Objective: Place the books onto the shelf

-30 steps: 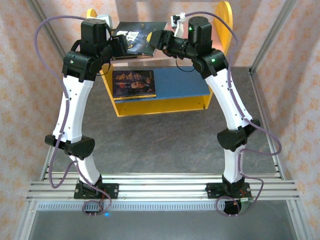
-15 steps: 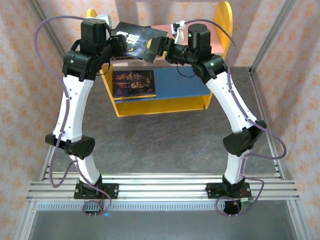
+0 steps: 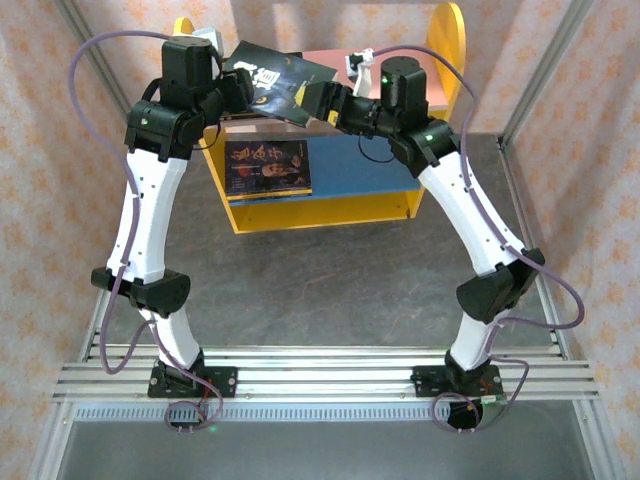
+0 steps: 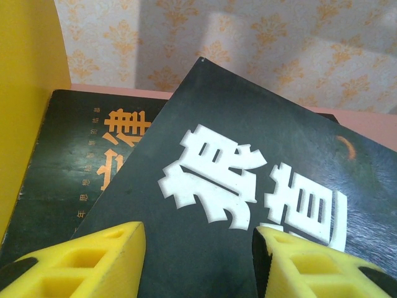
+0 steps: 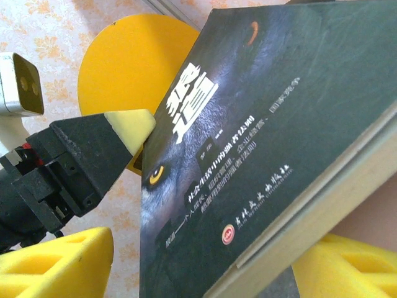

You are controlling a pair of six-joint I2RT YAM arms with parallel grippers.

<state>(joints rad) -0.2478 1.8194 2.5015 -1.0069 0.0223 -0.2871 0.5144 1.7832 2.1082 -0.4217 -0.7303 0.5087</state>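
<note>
Claws at both ends of a tilted dark book [image 3: 275, 80] — over the shelf [image 3: 320, 212], upper middle.
Right claw [image 5: 201, 264] spread around the right edge; left claw [image 4: 198, 248] at the left, grip unclear — long axis runs claw to claw.

Shelf [image 3: 330, 212], book [image 3: 267, 166] on lower board [image 3: 362, 170]

tilted book [image 3: 272, 80] above flat book [image 4: 80, 167], upper board [image 3: 335, 58] left end | third book [image 3: 267, 166] on lower board [image 3: 360, 170], left end
</note>
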